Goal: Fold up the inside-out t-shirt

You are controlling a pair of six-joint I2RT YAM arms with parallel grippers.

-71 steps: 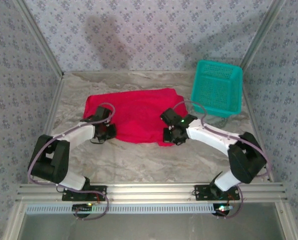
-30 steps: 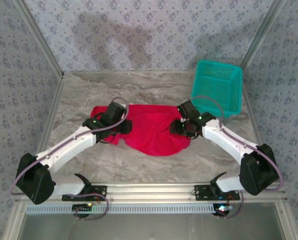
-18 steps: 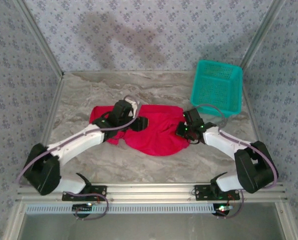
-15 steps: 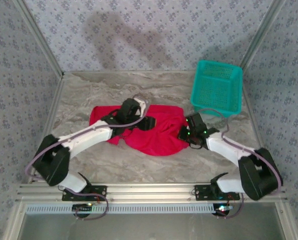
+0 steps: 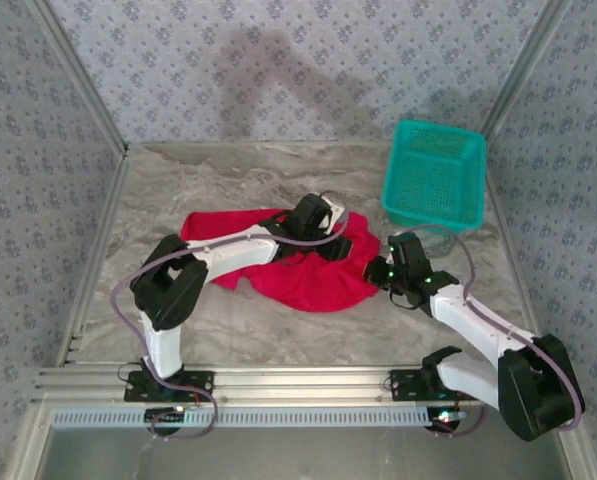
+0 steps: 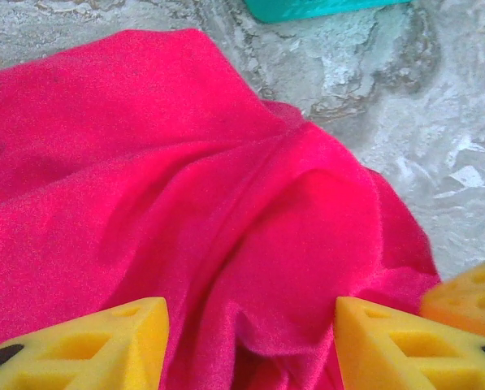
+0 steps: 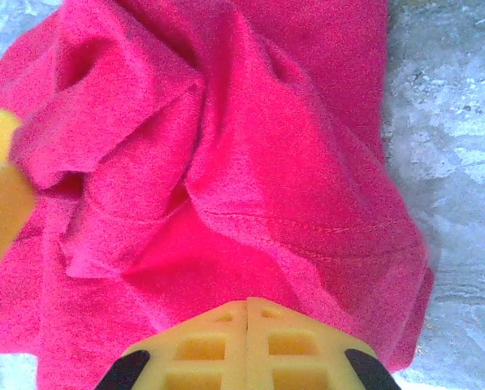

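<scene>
The plain bright red cloth t-shirt (image 5: 308, 285) lay rumpled in soft folds on the middle of the grey marbled desk (image 5: 208, 180). My left hand (image 5: 344, 246) reached across to the shirt's right part. Its 2 yellow fingers (image 6: 104, 341) were spread wide, with a ridge of red cloth between and below them, and were not closed on it. My right hand (image 5: 382, 271) sat at the shirt's right edge, its fingers (image 7: 218, 341) pressed together against a stitched hem. I could not tell whether any cloth was caught between them. The teal plastic mesh basket (image 5: 433, 180) stood apart at the desk's far right corner.
</scene>
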